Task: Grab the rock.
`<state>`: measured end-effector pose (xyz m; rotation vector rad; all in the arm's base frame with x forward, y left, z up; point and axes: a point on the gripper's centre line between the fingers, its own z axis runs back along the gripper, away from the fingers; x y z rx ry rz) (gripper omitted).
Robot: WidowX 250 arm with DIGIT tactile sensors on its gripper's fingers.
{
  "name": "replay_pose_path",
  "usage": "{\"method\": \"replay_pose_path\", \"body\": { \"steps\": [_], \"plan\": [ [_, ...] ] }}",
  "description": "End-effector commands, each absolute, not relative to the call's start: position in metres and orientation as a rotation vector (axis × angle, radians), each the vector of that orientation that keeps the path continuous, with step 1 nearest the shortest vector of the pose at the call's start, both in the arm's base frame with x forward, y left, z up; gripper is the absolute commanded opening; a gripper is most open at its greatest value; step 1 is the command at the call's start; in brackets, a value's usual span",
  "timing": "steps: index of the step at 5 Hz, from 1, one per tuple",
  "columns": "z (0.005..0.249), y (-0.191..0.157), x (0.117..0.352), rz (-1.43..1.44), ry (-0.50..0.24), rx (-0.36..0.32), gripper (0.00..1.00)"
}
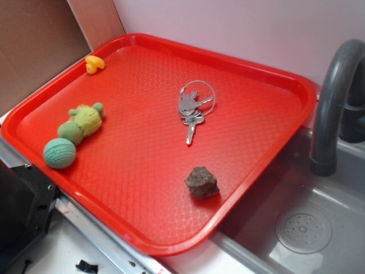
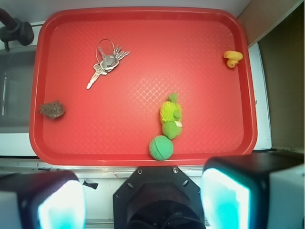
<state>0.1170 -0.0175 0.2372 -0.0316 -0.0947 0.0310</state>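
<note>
The rock (image 2: 52,109), a rough, angular brown-grey lump, lies alone at the left edge of the red tray (image 2: 143,157), well ahead and left of the gripper (image 2: 143,202), whose fingers (image 2: 59,202) stand wide apart, holding nothing. Keys (image 2: 106,64) lie beyond; a green ball (image 2: 161,147) sits nearest.

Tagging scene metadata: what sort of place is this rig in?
Likely a toy or mock kitchen sink setup: a grey faucet over a grey sink basin with a drain, and a red tray laid across the counter beside it.
</note>
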Motion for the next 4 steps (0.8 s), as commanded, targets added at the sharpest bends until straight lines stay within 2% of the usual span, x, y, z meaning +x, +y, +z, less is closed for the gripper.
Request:
{"method": "replay_pose_path", "body": {
  "steps": [1, 2, 3, 4],
  "plan": [
    [0.237, -0.018, 0.117, 0.031, -0.095, -0.032, 1.00],
    [0.228, -0.028, 0.118, 0.278, -0.102, 0.044, 1.00],
    [0.214, -0.047, 0.122, 0.529, -0.145, 0.037, 1.00],
    [0.197, -0.066, 0.132, 0.786, -0.161, -0.104, 1.00]
  ]
}}
